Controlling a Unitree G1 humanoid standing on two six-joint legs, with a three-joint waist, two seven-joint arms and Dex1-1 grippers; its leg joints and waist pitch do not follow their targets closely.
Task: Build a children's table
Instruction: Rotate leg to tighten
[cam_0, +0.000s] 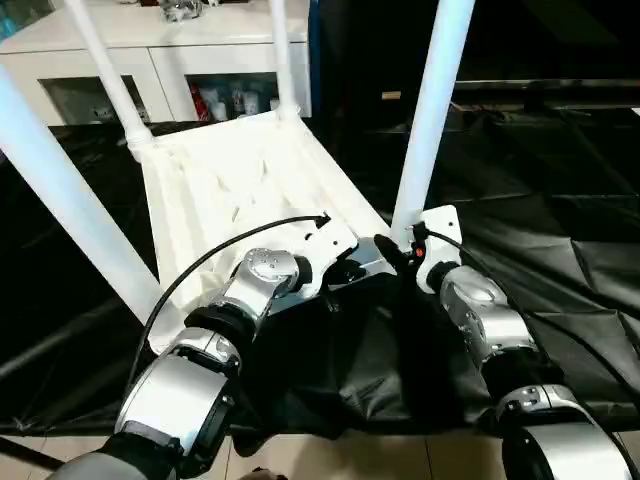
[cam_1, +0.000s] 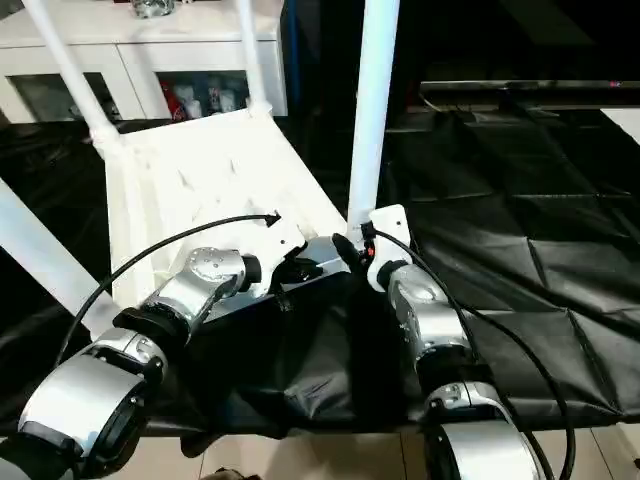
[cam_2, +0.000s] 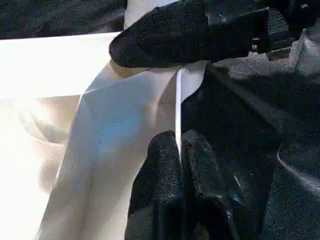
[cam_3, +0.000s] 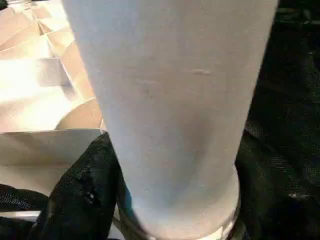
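The white tabletop (cam_0: 240, 170) lies upside down on the black-draped work table, ribbed underside up. All of its tapered legs stand in the corner sockets: near right leg (cam_0: 430, 110), near left leg (cam_0: 60, 200) and two far legs (cam_0: 110, 80). My left gripper (cam_0: 368, 262) is shut on the thin near rim (cam_2: 178, 100) of the tabletop, close to the near right corner. My right gripper (cam_0: 405, 245) is at the base of the near right leg (cam_3: 170, 100), its fingers (cam_3: 85, 190) opening around it just above the socket.
Black drape (cam_0: 560, 230) covers the work table to the right and front, its near edge (cam_0: 350, 420) hanging over the floor. A white cabinet (cam_0: 150, 40) with small items on its shelves stands behind the tabletop.
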